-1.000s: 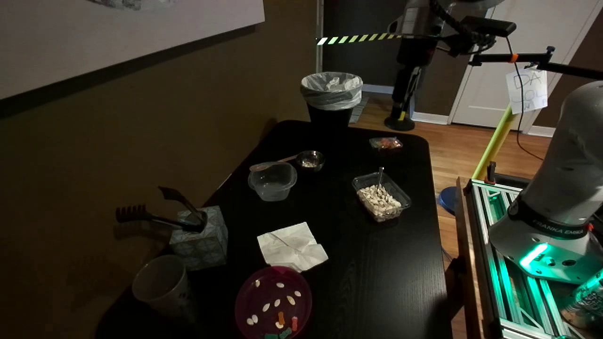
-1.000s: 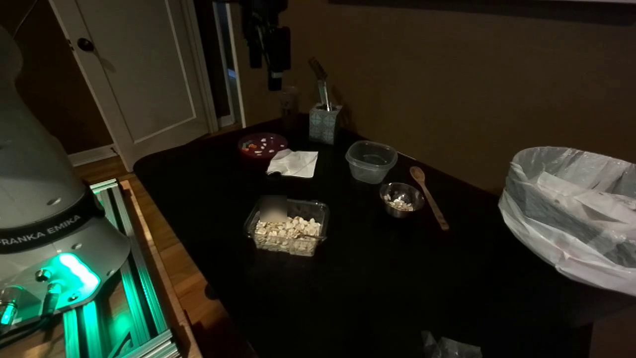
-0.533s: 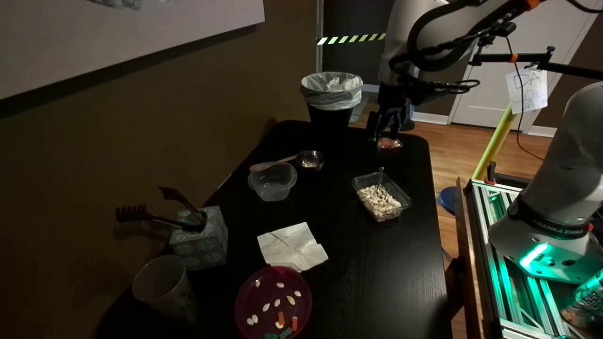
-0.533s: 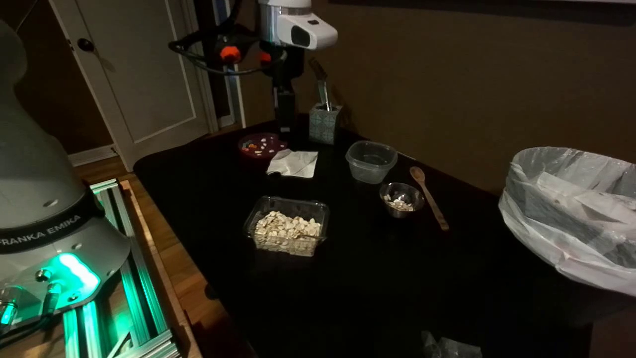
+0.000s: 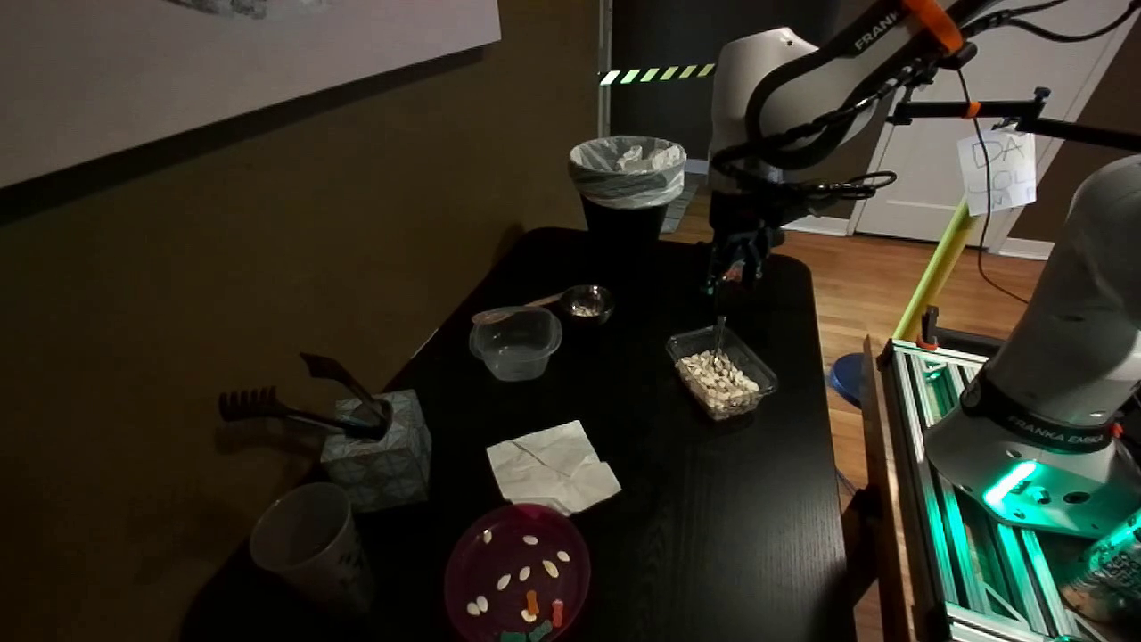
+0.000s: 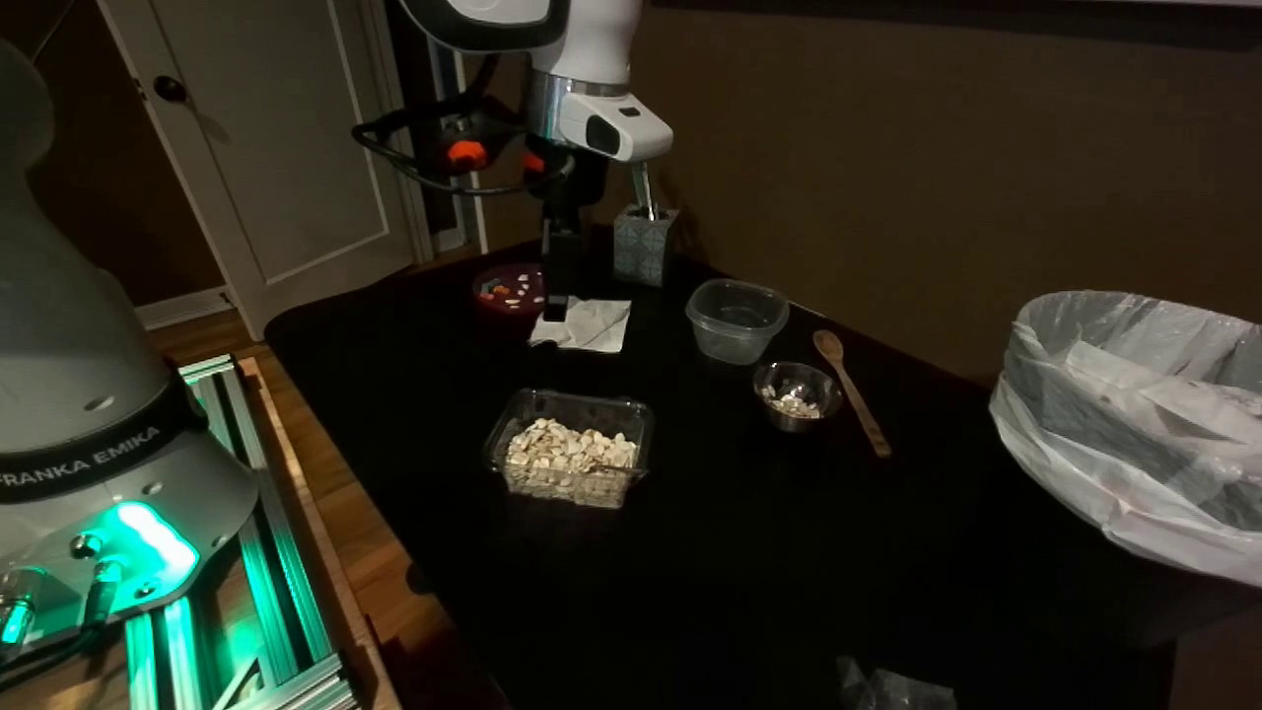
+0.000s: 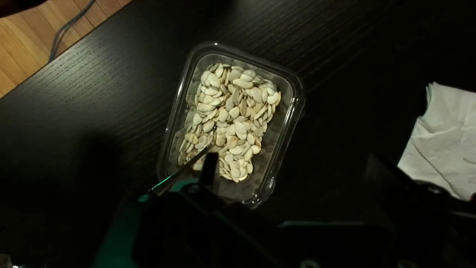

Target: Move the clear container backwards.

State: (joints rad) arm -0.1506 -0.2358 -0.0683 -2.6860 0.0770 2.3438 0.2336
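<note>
Shift: the gripper and its arm have come down and in toward the clear container since the earlier frames; the container has stayed put.
Container: transparent plastic, squarish, rounded corners, low walls and a thin moulded rim; upright on the dark table, near the edge facing the robot base.
Filling: heaped, flat, oval, pale tan seeds; a slim, shiny utensil handle slants up out of them.
Gripper: fingers spread wide; in the wrist view one overlaps the container, the other shows between it and the creased white napkin.
Fingers by view: the wrist view gives their spread; in an exterior view the fingertips line up as one dark bar.
In the way: the utensil handle runs close by one finger in the wrist view; whether they touch, I cannot tell.
Around: rounded clear bowl; small metal bowl with some pale bits, the wooden spoon just beside it.
Farther: dark red plate bearing coloured pieces; patterned box with dark utensils in it; cup; bin with crinkled plastic liner.
</note>
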